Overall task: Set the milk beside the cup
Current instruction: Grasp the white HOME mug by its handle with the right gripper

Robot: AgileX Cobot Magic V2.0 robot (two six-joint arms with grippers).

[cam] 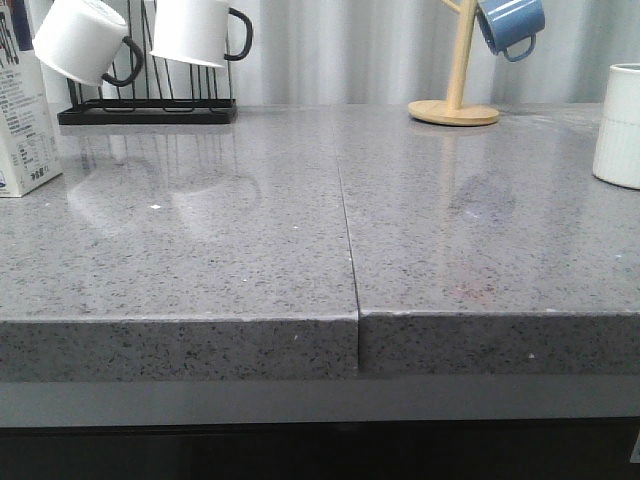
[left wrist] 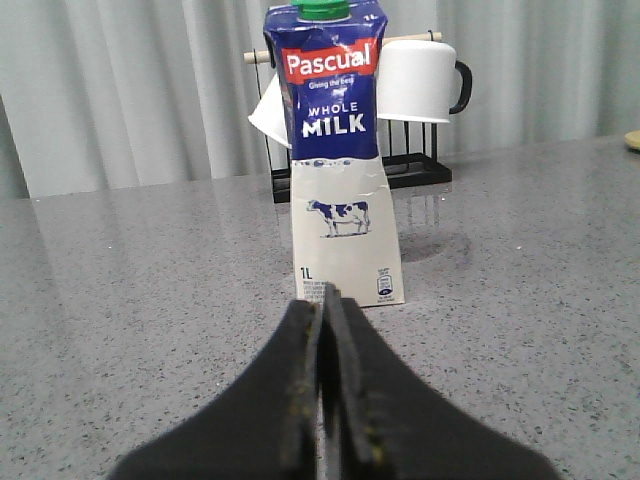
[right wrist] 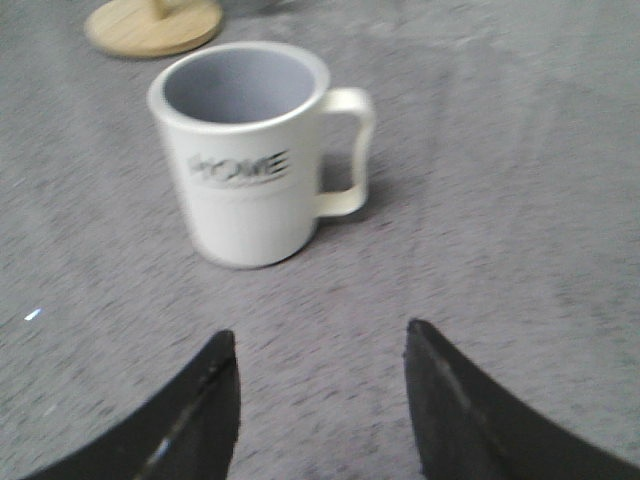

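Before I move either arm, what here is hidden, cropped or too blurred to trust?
- Front view: milk carton cut by the left edge; HOME mug cut by the right edge, lettering and handle unseen; neither arm in frame.
- Right wrist view: motion blur smears the mug's lettering.
- Left wrist view: carton's fine print too small to read.
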